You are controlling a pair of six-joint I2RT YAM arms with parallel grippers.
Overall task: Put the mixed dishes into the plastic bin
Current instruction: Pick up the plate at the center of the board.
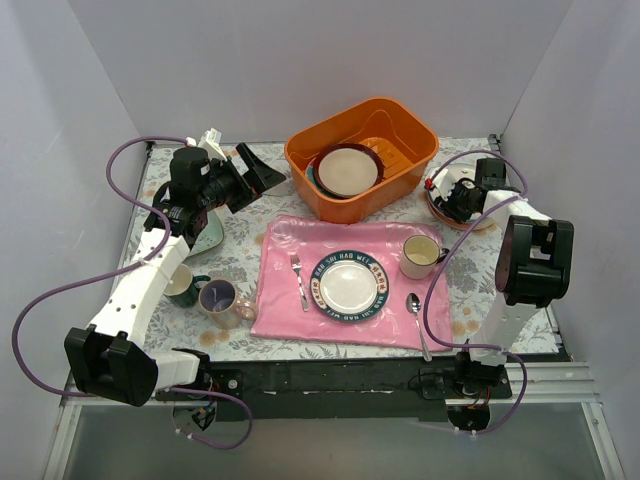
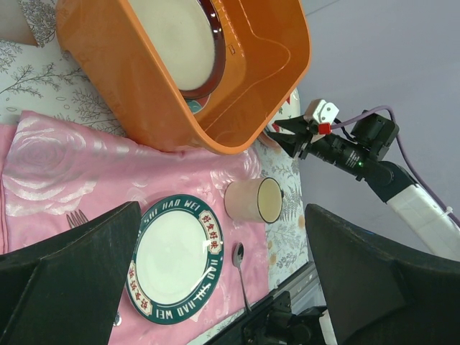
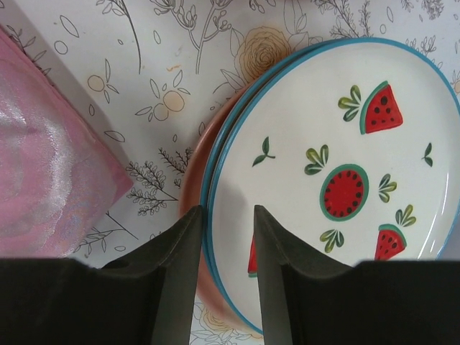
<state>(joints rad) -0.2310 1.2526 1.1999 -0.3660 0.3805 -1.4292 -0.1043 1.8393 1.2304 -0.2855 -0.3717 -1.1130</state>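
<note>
The watermelon plate (image 3: 345, 194) sits on a pinkish plate (image 3: 195, 215) at the table's (image 1: 240, 258) far right, close to the bin's (image 1: 395, 188) right end. The right gripper (image 3: 226, 215) hangs over the stack's left edge with its jaws narrow and empty. One finger is outside the blue rim and the other is over the white face.

The stacking is the main hazard. The two rims lie nearly flush, so a finger sliding under the edge may catch both plates, or wedge between them and drag the lower one along. A pinch on so little rim would probably let the smooth glaze slip, and the plate could then tilt and drop back onto its partner or the table. If the gripper presses down off-centre, the stack may skate toward the pink cloth (image 3: 50, 180).

The bin already holds a plate (image 1: 348, 168) leaning on another, so a careless drop could clatter against them or hang up on the wall. The right arm's cable loops near the cream mug (image 1: 420, 256) and might nudge it during the swing. The left gripper (image 2: 223, 215) hangs wide open near the bin's left end, and a crossing there would risk contact.
</note>
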